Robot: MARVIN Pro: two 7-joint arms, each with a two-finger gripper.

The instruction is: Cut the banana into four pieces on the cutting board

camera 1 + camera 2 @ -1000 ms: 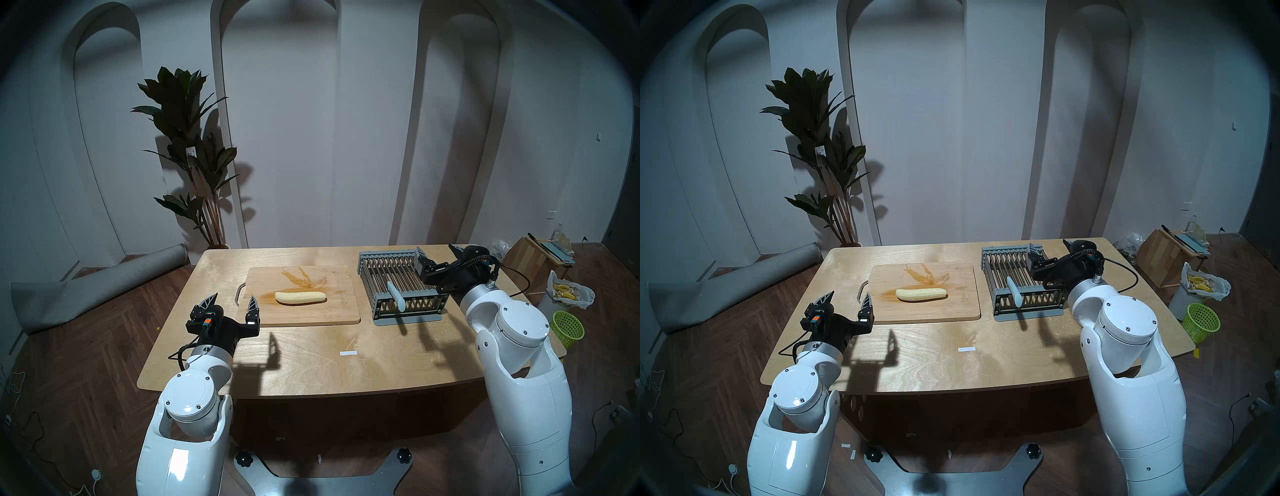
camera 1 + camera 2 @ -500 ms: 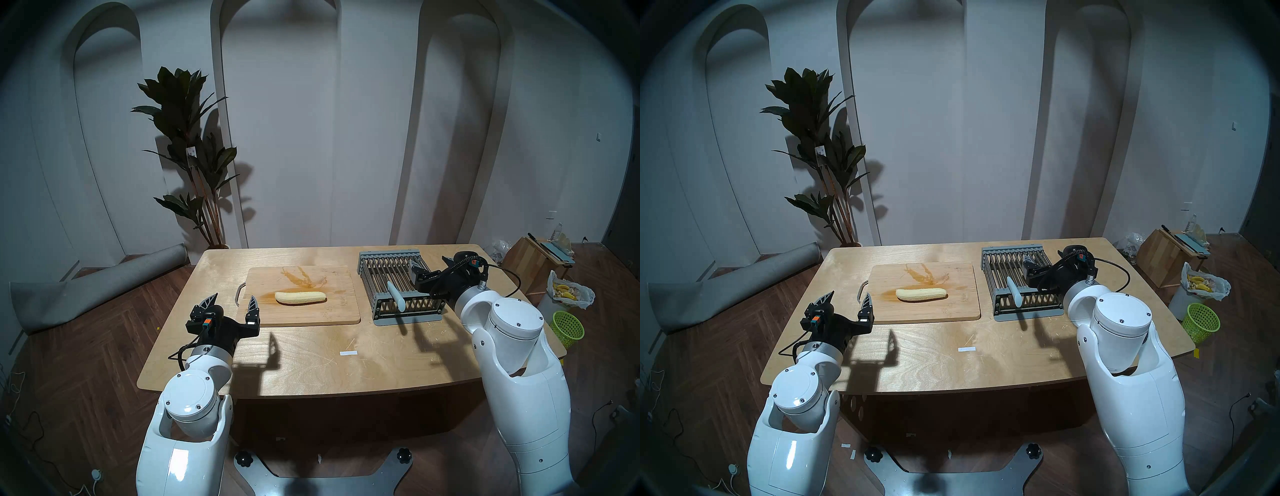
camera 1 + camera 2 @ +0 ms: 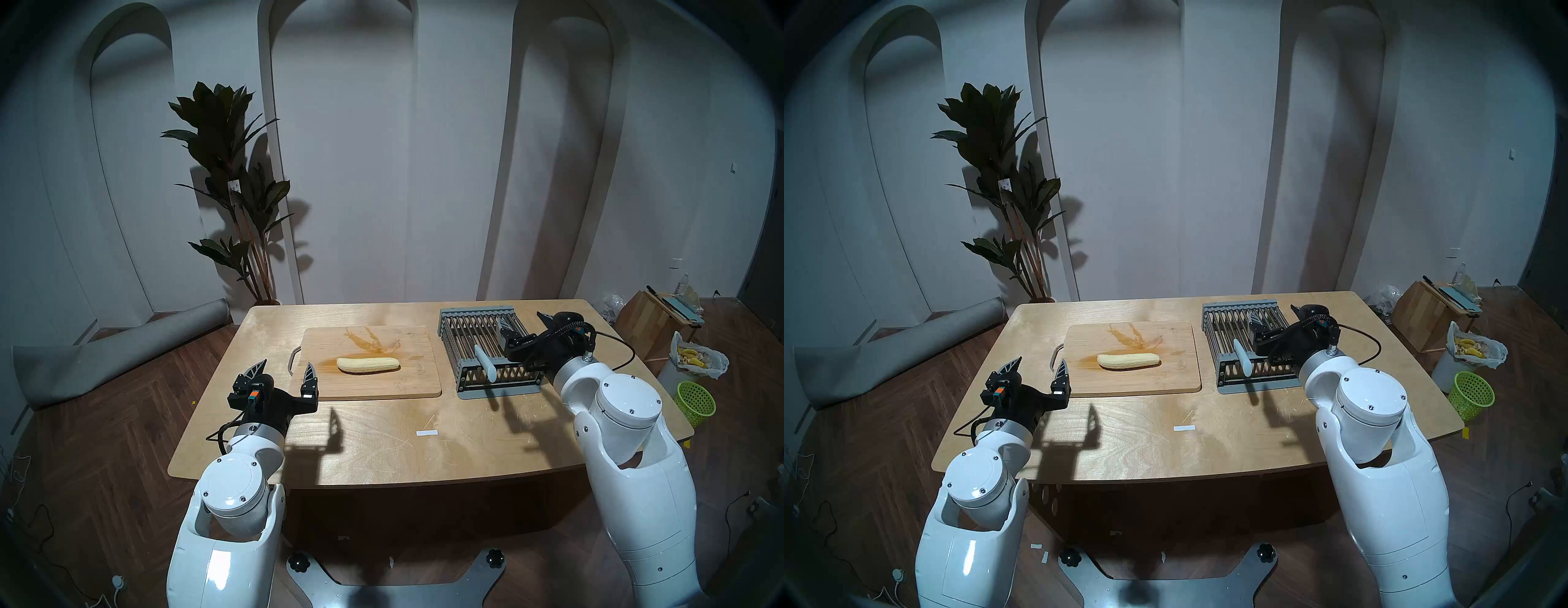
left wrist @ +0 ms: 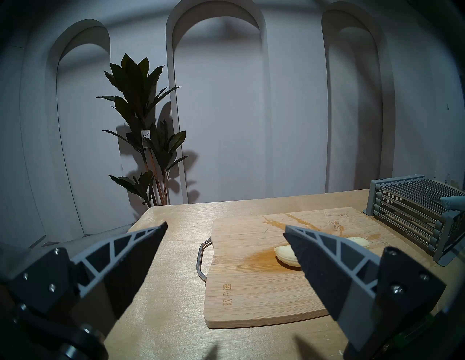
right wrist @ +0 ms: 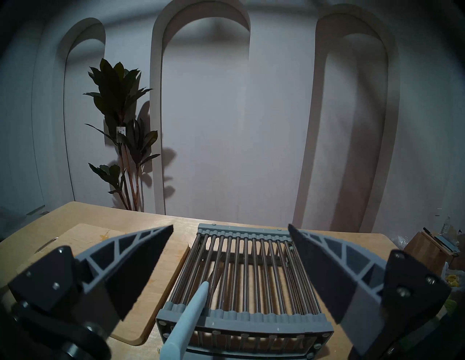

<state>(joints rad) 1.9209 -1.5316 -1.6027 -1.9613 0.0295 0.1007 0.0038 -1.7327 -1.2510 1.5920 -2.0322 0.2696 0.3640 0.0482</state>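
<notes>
A staged home-like room: white wall with arched niches (image 3: 343,140), a potted plant (image 3: 231,178) at far left, herringbone wood floor (image 3: 106,424), and a wooden counter (image 3: 382,446) holding a grey dish rack (image 3: 492,352).

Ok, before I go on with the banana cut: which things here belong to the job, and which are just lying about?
In the job:
- banana, whole
- cutting board under it
- knife, pale handle, on the grey rack
- right gripper, open over the rack
- left gripper, open, near the board's handle

Lying about:
- white paper slip
- bag of peels
- green basket
- plant
</notes>
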